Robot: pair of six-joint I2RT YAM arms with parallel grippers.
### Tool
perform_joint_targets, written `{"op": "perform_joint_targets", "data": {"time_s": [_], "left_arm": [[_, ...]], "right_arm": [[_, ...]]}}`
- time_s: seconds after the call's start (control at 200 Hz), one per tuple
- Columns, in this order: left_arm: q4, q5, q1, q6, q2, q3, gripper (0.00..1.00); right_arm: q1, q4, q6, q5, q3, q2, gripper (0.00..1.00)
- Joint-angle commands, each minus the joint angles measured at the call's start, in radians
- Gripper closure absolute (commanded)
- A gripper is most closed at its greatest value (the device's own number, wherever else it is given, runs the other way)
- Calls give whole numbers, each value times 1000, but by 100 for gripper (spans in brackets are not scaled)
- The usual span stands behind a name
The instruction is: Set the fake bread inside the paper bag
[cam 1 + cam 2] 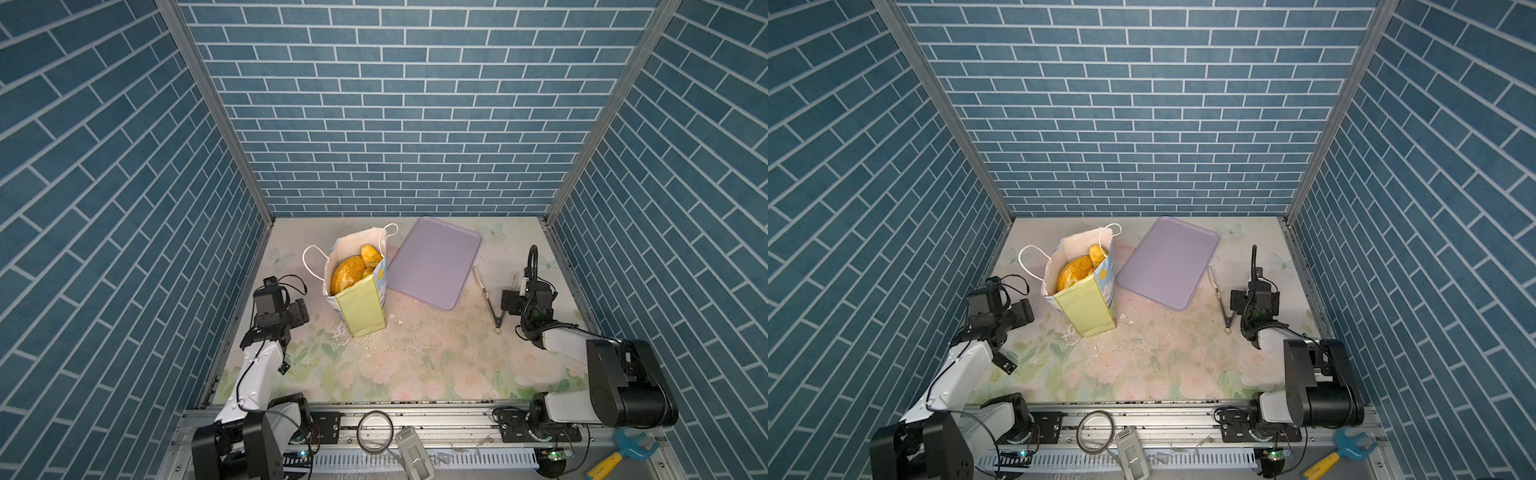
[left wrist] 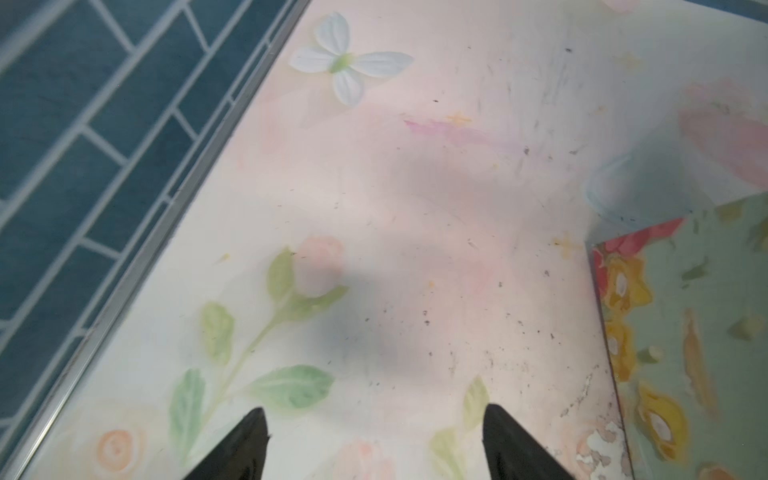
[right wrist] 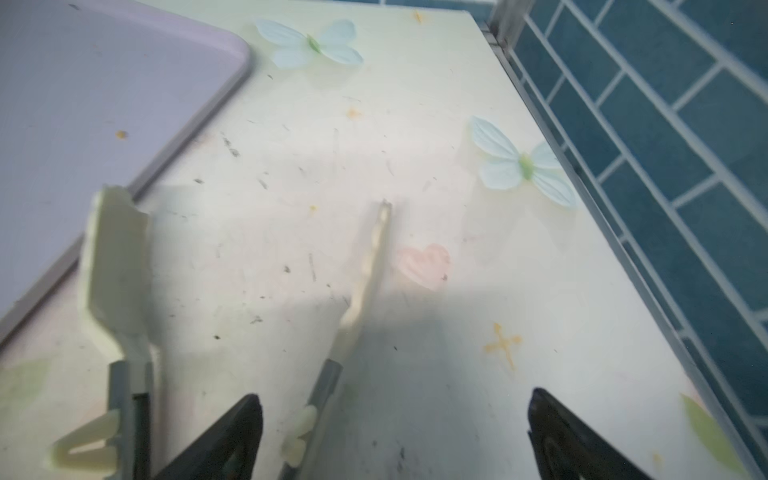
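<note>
Left wrist: left hand [image 2: 374,411] spread between rail [image 2: 137,266] and paper bag [image 2: 685,311].

The fake bread [image 1: 348,274] lies in the paper bag [image 1: 360,309], left of the tray [image 1: 432,266] and tongs [image 1: 486,297].

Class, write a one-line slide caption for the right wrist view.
Right gripper, jaws open, by tongs lying on the flowered table, next to the lavender tray.

The fake bread [image 1: 348,274] sits piled inside the standing paper bag [image 1: 360,307]; the lavender tray [image 1: 432,266] lies just beside it. The tongs [image 1: 485,295] rest on the counter [image 1: 415,361].
</note>
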Motion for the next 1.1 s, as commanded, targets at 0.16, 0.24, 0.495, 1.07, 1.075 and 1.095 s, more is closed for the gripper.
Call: {"op": "perform_joint_targets", "data": {"time_s": [0.16,0.24,0.495,1.07,1.075,1.095], "left_arm": [[687,-157,-168,118,211,-112,16],[746,-154,-168,123,255,-103,16],[975,-100,-171,142,448,-121,16],[961,-161,-206,159,467,-96,12],[961,-161,-206,159,468,-96,11],[967,-161,-205,161,469,-97,11]], "right_arm": [[-94,480,-10,-176,-106,111,1],[-96,397,-17,-208,-43,132,1],[-94,399,8,-139,-41,130,1],[-95,290,7,-133,22,140,1],[-94,290,6,-132,22,140,1],[-94,290,7,-132,22,140,1]]}}
